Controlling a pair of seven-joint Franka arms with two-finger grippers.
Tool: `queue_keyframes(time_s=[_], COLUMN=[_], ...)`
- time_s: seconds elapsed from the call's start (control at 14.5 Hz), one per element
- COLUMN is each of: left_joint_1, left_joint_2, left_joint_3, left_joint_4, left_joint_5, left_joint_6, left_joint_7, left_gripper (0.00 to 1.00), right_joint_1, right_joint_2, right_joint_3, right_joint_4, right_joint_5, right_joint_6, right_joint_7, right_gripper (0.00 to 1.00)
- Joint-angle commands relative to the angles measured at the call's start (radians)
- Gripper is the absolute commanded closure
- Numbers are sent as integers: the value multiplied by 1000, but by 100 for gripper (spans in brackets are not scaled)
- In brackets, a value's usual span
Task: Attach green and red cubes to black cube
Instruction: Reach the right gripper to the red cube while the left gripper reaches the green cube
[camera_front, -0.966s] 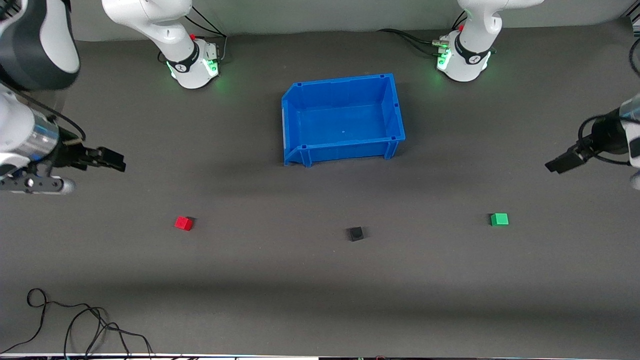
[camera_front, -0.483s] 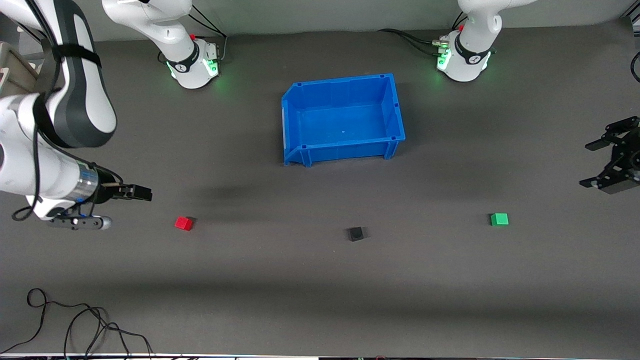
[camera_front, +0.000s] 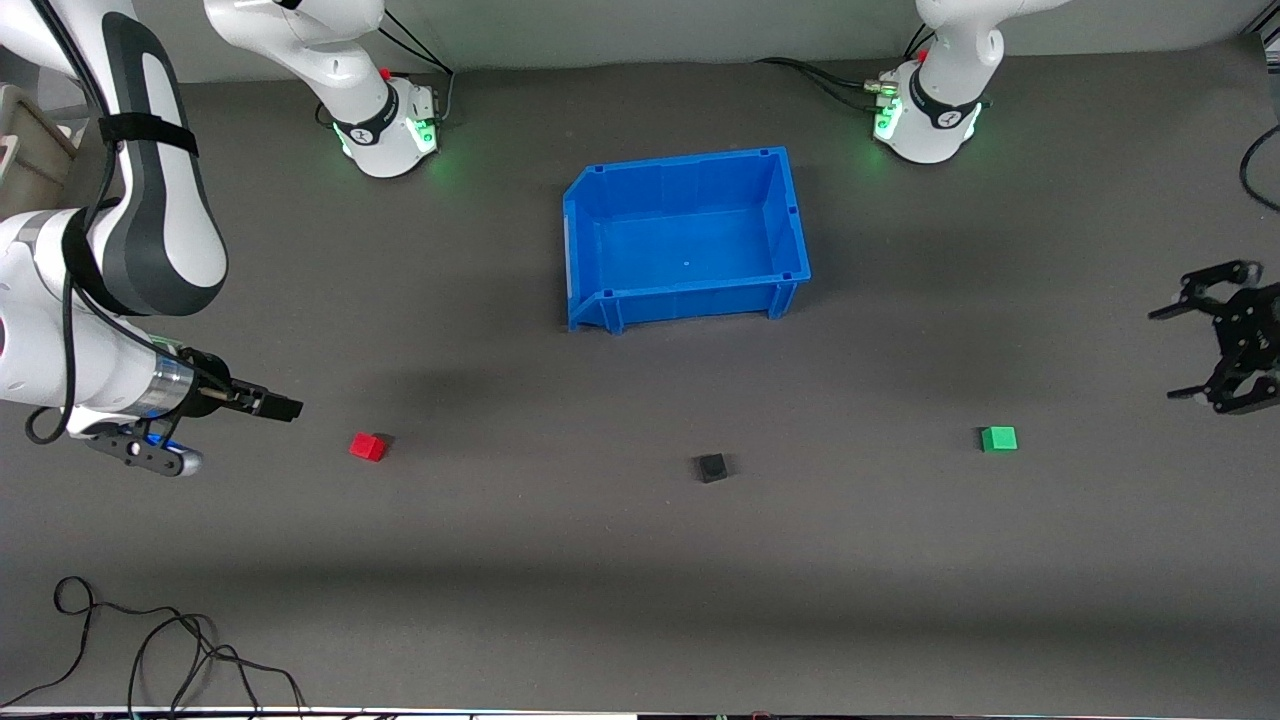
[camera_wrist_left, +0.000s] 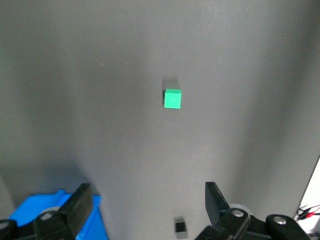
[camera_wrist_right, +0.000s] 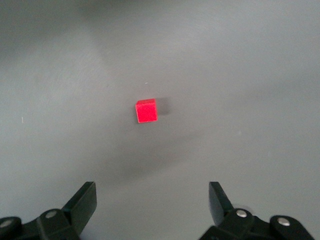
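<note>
Three tiny cubes lie in a row on the dark table, nearer to the front camera than the bin. The red cube (camera_front: 367, 446) (camera_wrist_right: 146, 110) is toward the right arm's end. In the middle sits the black cube (camera_front: 711, 467) (camera_wrist_left: 180, 226). The green cube (camera_front: 998, 439) (camera_wrist_left: 172, 98) is toward the left arm's end. My right gripper (camera_front: 280, 407) (camera_wrist_right: 152, 192) hangs open over bare table beside the red cube, holding nothing. Over the table's edge at the left arm's end, my left gripper (camera_front: 1175, 352) (camera_wrist_left: 148, 200) is open and empty, away from the green cube.
An empty blue bin (camera_front: 690, 300) (camera_wrist_left: 27, 212) stands mid-table between the two arm bases. A loose black cable (camera_front: 150, 640) lies near the front edge at the right arm's end.
My right gripper came down and closer to the red cube. My left gripper turned so its spread fingers show, drawing back toward the table's end. The cubes have not moved.
</note>
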Motion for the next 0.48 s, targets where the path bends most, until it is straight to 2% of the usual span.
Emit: queue_keyframes(time_s=[0.0, 0.21, 0.34, 0.41], left_joint_1=[20, 5, -6, -6], left_joint_2=[-8, 51, 119, 147], left_joint_3=[-9, -19, -19, -19], left_joint_4=[-164, -281, -289, -292], left_joint_5=[-53, -74, -136, -168], left_joint_6=[178, 393, 451, 472], left_joint_7=[-14, 21, 128, 187], left_gripper=[0, 0, 0, 0], right_joint_1=[-1, -17, -60, -80], right_joint_2=[9, 15, 15, 15], right_joint_3=[0, -6, -8, -6], right_joint_4=[24, 32, 37, 56], right_joint_5=[20, 20, 26, 73], right_joint_6=[-16, -16, -14, -19], right_joint_7=[318, 414, 414, 412], right_gripper=[1, 0, 0, 0])
